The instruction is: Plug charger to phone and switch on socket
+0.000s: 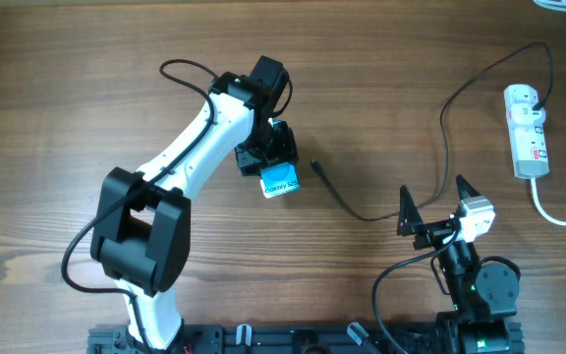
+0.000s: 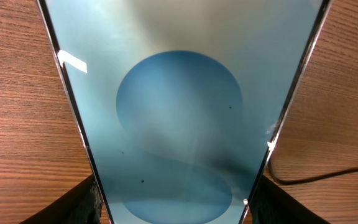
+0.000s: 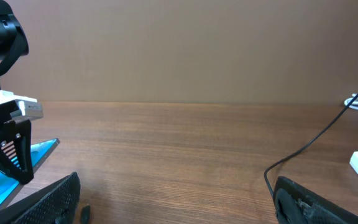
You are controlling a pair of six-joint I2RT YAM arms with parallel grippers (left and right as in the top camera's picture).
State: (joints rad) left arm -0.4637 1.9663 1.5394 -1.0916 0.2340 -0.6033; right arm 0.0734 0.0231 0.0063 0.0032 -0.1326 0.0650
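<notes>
My left gripper (image 1: 268, 157) is shut on the phone (image 1: 280, 180), whose cyan screen with "Galaxy S25" text sticks out below the fingers. In the left wrist view the phone (image 2: 179, 118) fills the frame between the dark fingers. The charger (image 1: 381, 211) is a thin black cable running from the socket (image 1: 527, 130) at the far right to its connector end (image 1: 315, 167), which lies on the table just right of the phone. My right gripper (image 1: 432, 205) is open and empty near the front, right of the cable's low bend. The cable also shows in the right wrist view (image 3: 303, 149).
The socket's thick white cord (image 1: 558, 211) loops off the right edge. The left arm's white link (image 1: 190, 147) reaches diagonally across the middle-left. A dark gripper cable (image 1: 180, 69) arcs behind the left wrist. The table is brown wood.
</notes>
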